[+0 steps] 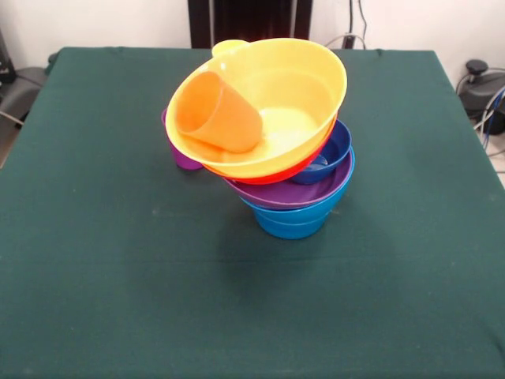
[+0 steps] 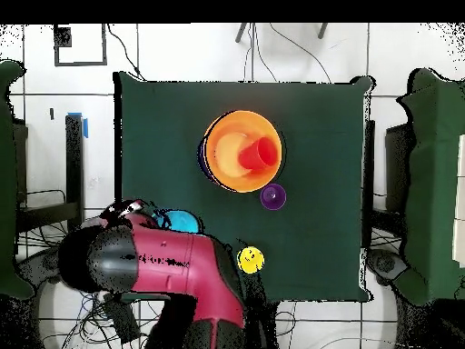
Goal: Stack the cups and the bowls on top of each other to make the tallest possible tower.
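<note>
The tower (image 1: 288,197) stands mid-table: a blue bowl (image 1: 288,223) at the bottom, then a wide purple bowl (image 1: 304,193), a small dark blue bowl (image 1: 331,150), a red bowl rim (image 1: 272,175) and a large yellow bowl (image 1: 300,95) tilted toward the camera. An orange cup (image 1: 219,112) lies on its side in the yellow bowl. A purple cup (image 2: 272,196) stands beside the tower and a yellow cup (image 2: 251,260) stands nearer the robot. My gripper (image 2: 162,218) at the end of the folded arm holds a small cyan bowl (image 2: 182,221) aloft; both are out of the front view.
The red and black arm (image 2: 159,259) is drawn back over the table's corner by the base. The pedestal (image 1: 248,20) stands behind the far edge. Cables and equipment (image 1: 481,87) lie off the table's side. The green cloth (image 1: 118,276) covers the table.
</note>
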### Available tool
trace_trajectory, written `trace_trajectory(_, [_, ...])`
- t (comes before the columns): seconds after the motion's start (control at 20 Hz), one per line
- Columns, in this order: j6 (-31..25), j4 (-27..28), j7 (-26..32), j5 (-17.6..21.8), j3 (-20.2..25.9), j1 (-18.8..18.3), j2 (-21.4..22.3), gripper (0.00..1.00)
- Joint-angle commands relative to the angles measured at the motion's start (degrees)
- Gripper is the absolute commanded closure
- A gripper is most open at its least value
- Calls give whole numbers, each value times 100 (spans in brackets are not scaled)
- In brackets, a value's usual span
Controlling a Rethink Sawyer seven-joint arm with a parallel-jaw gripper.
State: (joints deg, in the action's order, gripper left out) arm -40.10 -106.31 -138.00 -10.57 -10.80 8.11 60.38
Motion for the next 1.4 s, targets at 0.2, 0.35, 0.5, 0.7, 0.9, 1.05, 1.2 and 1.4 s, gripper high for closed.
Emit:
trace_trajectory(0.2, [-416, 997, 802, 974, 542, -742, -838, 100])
trace_trajectory(0.35, [-282, 1153, 897, 1095, 704, -930, -1013, 100])
trace_trajectory(0.5, [-129, 1196, 873, 1178, 823, -1032, -1120, 100])
trace_trajectory(0.7, [127, 1177, 658, 1234, 914, -1048, -1258, 100])
trace_trajectory(0.9, [30, 1218, 531, 1274, 913, -1008, -1232, 100])
trace_trajectory(1.05, [-78, 1248, 522, 1296, 910, -1006, -1186, 100])
trace_trajectory(1.2, [-67, 1274, 531, 1308, 942, -1037, -1208, 100])
trace_trajectory(1.4, [-28, 1338, 544, 1333, 982, -1066, -1275, 100])
